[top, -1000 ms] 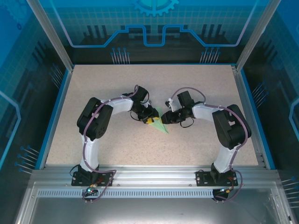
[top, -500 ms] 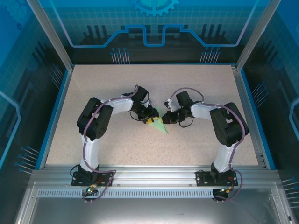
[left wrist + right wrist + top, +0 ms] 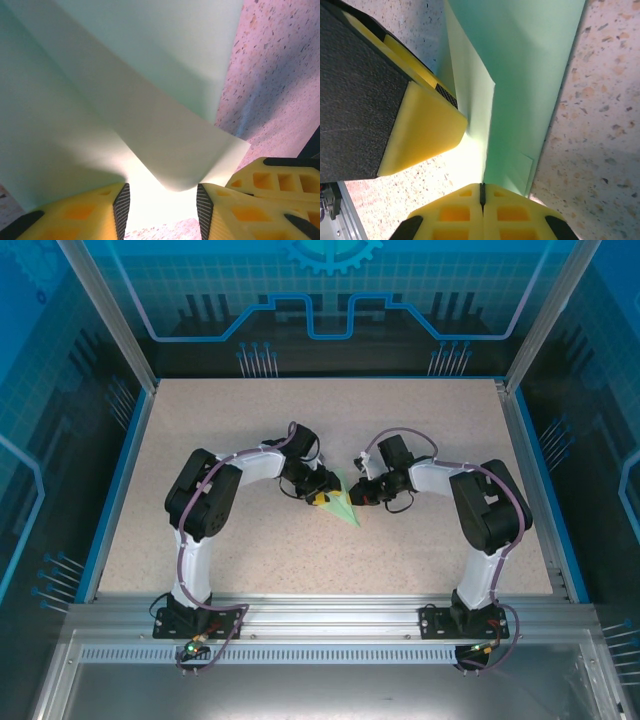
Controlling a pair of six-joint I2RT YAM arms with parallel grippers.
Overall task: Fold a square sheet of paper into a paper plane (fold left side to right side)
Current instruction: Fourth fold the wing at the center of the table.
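Note:
The paper plane (image 3: pixel 345 508), pale mint-green and folded to a narrow pointed dart, lies on the table's middle between both grippers. My left gripper (image 3: pixel 322 497) sits at its left edge. In the left wrist view this gripper (image 3: pixel 162 205) is open, with a raised fold of the paper (image 3: pixel 125 100) bulging between its pads. My right gripper (image 3: pixel 358 494) is at the right edge. In the right wrist view it (image 3: pixel 481 192) is shut, pinching an upright flap of the paper (image 3: pixel 530 75). A yellow finger of the left gripper (image 3: pixel 425 125) touches the paper from the other side.
The speckled beige table (image 3: pixel 250 440) is framed by a blue rim (image 3: pixel 118 480) and patterned dark blue walls. Both arms bend inward from their bases at the near edge, meeting at the centre.
The right arm has shifted slightly left toward the paper. The left arm and the paper have stayed nearly in place.

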